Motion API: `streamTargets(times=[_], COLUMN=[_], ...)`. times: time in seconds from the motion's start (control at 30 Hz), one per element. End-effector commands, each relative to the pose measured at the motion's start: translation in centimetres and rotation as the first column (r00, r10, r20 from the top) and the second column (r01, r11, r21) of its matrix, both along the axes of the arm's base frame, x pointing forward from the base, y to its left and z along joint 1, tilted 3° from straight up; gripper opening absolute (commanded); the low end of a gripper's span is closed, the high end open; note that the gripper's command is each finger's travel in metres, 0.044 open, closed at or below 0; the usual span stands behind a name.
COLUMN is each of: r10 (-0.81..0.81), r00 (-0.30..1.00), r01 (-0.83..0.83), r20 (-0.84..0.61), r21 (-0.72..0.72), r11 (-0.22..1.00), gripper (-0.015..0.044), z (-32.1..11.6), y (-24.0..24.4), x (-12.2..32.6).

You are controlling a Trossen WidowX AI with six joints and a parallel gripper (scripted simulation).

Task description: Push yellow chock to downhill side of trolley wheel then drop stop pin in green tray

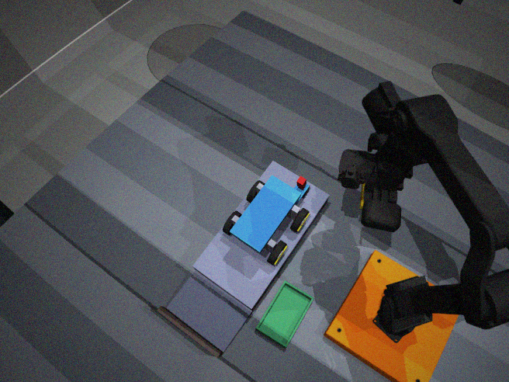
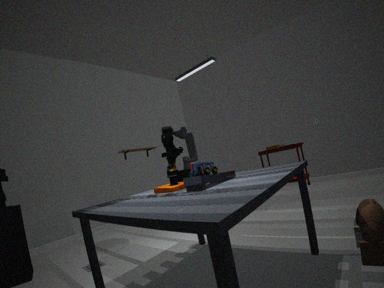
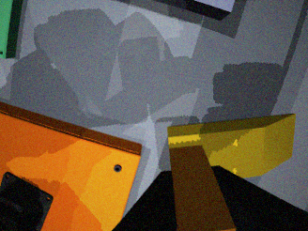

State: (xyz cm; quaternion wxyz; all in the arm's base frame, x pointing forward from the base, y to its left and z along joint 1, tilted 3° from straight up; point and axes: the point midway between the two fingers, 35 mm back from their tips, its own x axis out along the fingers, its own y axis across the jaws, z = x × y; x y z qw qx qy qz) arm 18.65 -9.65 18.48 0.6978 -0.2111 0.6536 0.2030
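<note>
My gripper (image 1: 368,191) (image 3: 191,178) is shut on the yellow chock (image 1: 362,196) (image 2: 172,169) (image 3: 254,147) by its orange handle (image 3: 199,188). It holds the chock in the air to the right of the ramp's uphill end in the top view; the chock's rubber base cannot be made out. The blue trolley (image 1: 264,213) (image 2: 204,164) stands on the pale ramp (image 1: 226,267) (image 3: 216,4). The red-headed stop pin (image 1: 301,182) (image 2: 191,167) stands upright at its uphill end. The green tray (image 1: 271,338) (image 3: 5,28) lies beside the ramp's downhill part and looks empty.
The orange base plate (image 1: 353,308) (image 3: 99,169) (image 2: 168,188) under the arm lies right of the tray in the top view. A darker slab (image 1: 207,314) continues the ramp at its downhill end. The trolley's near-side wheels (image 1: 277,252) stand close to the ramp's side edge.
</note>
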Motion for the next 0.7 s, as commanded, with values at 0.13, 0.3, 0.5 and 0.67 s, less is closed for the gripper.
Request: streamTargets(times=[0.13, 0.3, 0.5, 0.67], r10=[-0.272, -0.387, -0.387, -0.387], r00=[0.962, 0.922, 0.922, 0.922], r01=[0.272, 0.387, 0.387, 0.387], r20=[-0.006, -0.01, -0.01, -0.01], r21=[0.02, 0.027, 0.027, 0.028], r11=[0.962, 0.922, 0.922, 0.922], gripper=[0.0, 0.0, 0.0, 0.0], z=[0.0, 0.0, 0.0, -0.1], y=[0.0, 0.0, 0.1, 1.5], x=[0.0, 0.0, 0.0, 0.1])
